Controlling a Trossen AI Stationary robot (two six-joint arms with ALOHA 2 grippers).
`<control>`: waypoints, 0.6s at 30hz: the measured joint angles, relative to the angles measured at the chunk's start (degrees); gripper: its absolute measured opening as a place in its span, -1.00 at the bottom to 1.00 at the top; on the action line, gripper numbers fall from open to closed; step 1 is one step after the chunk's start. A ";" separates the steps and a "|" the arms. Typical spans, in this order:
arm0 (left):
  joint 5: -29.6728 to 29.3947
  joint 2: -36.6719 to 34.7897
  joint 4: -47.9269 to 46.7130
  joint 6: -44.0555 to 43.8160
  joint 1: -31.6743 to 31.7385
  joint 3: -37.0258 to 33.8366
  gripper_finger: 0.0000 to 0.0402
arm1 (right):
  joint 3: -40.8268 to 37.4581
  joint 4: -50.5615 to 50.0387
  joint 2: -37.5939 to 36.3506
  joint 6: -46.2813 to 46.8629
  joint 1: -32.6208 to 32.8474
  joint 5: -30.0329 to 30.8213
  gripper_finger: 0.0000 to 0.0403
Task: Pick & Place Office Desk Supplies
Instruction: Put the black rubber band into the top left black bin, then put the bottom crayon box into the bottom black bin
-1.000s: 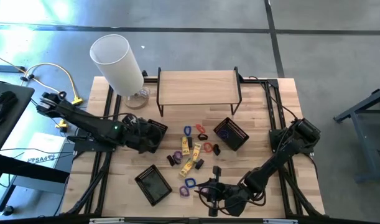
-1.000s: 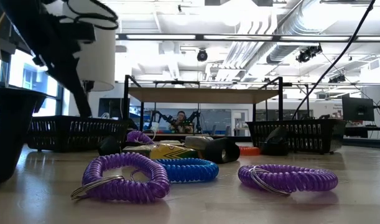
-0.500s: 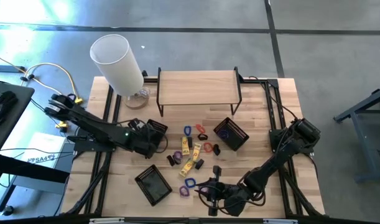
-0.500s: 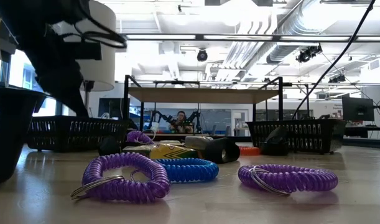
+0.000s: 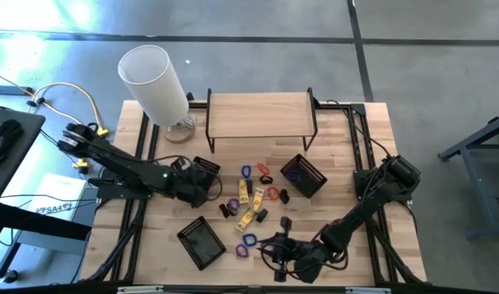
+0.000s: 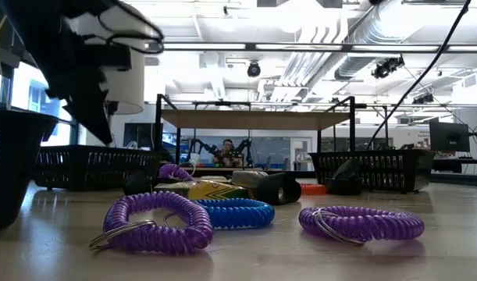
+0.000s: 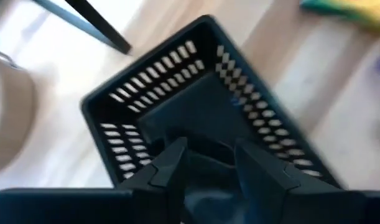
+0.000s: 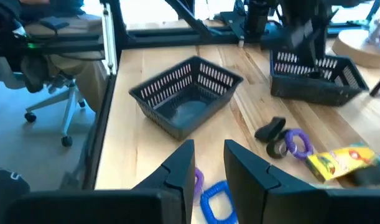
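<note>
High view: left tool (image 5: pixel 202 175), fingers parted and empty, hangs over a black basket (image 5: pixel 202 173) mid-bench; right tool (image 5: pixel 275 250), parted, near the front edge; yellow packets (image 5: pixel 243 191) lie lengthwise front-to-back.

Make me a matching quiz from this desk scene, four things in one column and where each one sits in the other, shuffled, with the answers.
Things:
1. left gripper
2. right gripper
3. white cylinder
4. wooden shelf

Places:
A. far edge of the table, in the middle
B. far left corner of the table
C. over the black basket left of the scattered supplies
D. near edge of the table, beside the blue and purple coil bands

Pairs: 1-C, 2-D, 3-B, 4-A
</note>
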 joint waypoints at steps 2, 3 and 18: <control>1.11 -1.91 0.01 -0.86 0.00 0.47 -0.37 | -0.77 0.17 0.00 1.38 -0.35 -0.15 -0.63; 1.31 -2.87 -0.03 -0.92 0.00 0.66 -0.37 | -1.11 0.22 0.00 1.99 -0.58 -0.10 -0.63; 0.30 -6.69 28.86 17.68 -5.24 1.17 -0.37 | -1.55 1.23 0.00 1.88 -1.11 0.00 -0.63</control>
